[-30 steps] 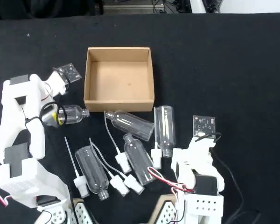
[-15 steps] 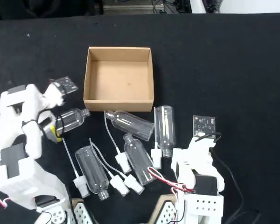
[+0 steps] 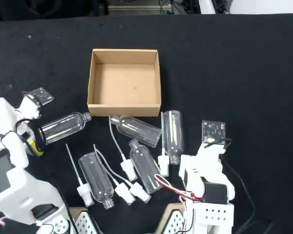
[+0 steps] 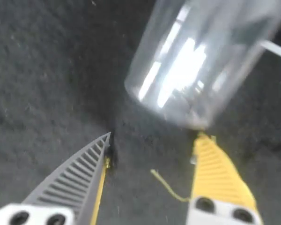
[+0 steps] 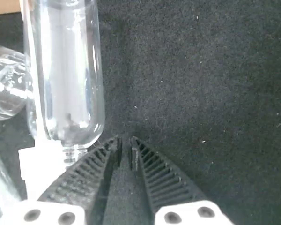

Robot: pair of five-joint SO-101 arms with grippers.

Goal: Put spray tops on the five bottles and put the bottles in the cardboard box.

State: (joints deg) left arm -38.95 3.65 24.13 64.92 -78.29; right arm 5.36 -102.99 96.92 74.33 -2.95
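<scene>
Bottle (image 4: 201,61) lay just past left gripper (image 4: 154,138), jaws part open, holding nothing. Right gripper (image 5: 124,140) was nearly closed, empty, beside second bottle (image 5: 65,70). Box (image 3: 124,109) sat at 12 o'clock. Risk: a finger nudge could roll the round bottle away.

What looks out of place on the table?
All five bottles lie on their sides, uncapped, with spray tops loose among them; one bottle sits just off the left gripper. Cardboard box empty. No damage visible.

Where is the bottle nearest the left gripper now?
High view: the bottle lies on its side by the near left corner of the cardboard box, base toward the left gripper.
</scene>
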